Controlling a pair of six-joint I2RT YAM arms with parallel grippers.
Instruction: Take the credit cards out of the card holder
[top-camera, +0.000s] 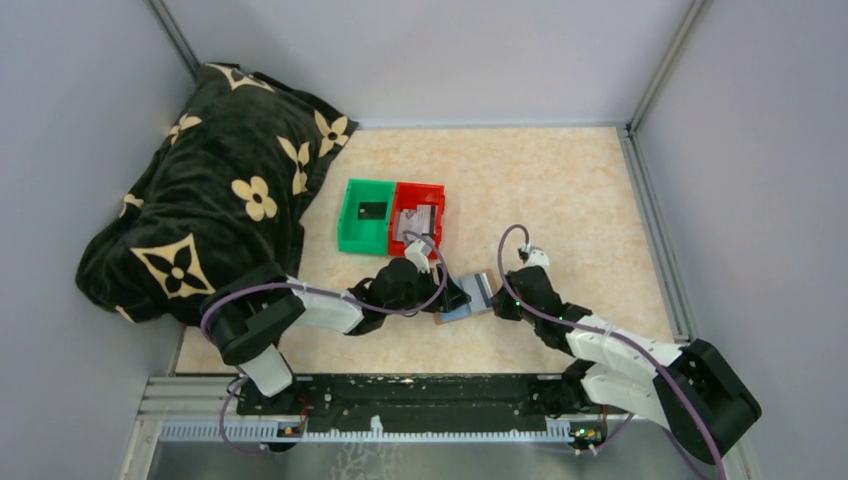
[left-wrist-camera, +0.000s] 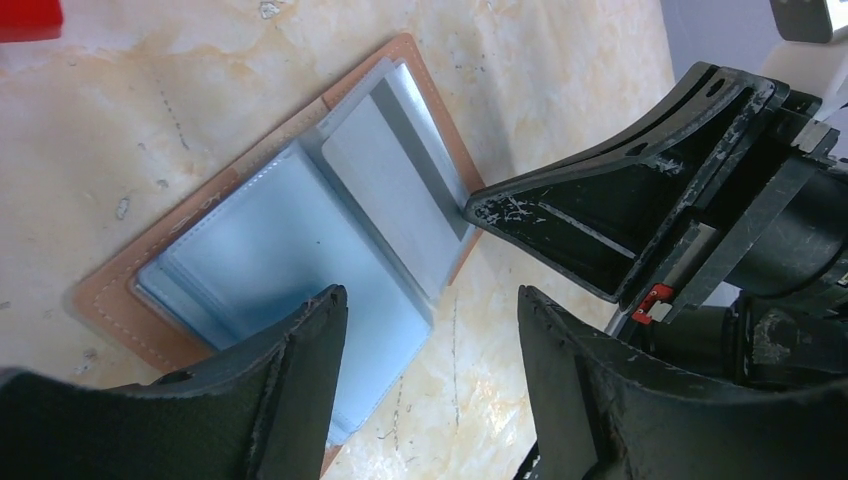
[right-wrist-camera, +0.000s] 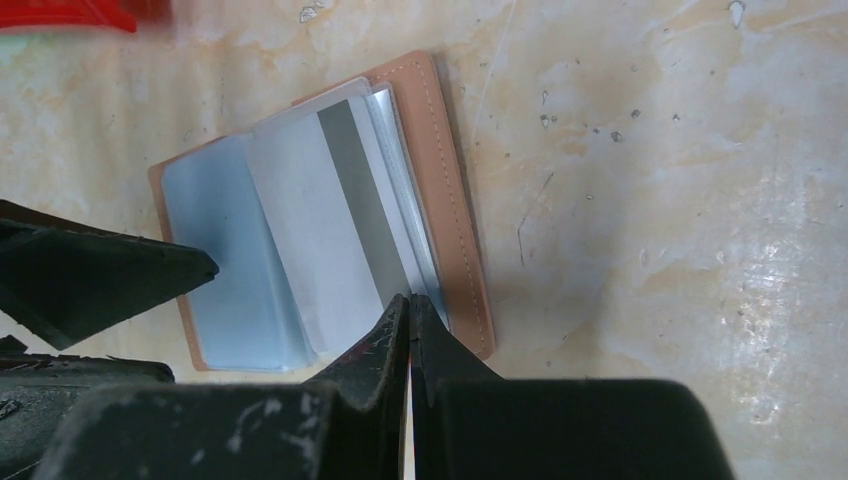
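The card holder (top-camera: 470, 297) lay open at five o'clock from the red bin (top-camera: 418, 215) — left gripper (left-wrist-camera: 432, 310) released above it, right gripper (right-wrist-camera: 410, 310) clenched at its edge. The grey credit card (left-wrist-camera: 395, 190) looked thin, stiff, slick — best pinched by its exposed edge.

A robot test cell in a lab, not a home or shop. Plain grey wall panels (top-camera: 450, 50) box in a beige marbled tabletop (top-camera: 560, 180), held by bare aluminium frame posts (top-camera: 660, 60) at the 11 and 1 o'clock corners. At 6 o'clock a black mounting rail (top-camera: 420, 395) carries two white-and-black robot arms, left arm (top-camera: 300, 310) and right arm (top-camera: 620, 350), trailing purple cables (top-camera: 510, 240). A green bin (top-camera: 365, 215) and a red bin (top-camera: 418, 215) sit touching near centre, and a dark flower-patterned blanket (top-camera: 220, 200) lies heaped at 9 to 10 o'clock
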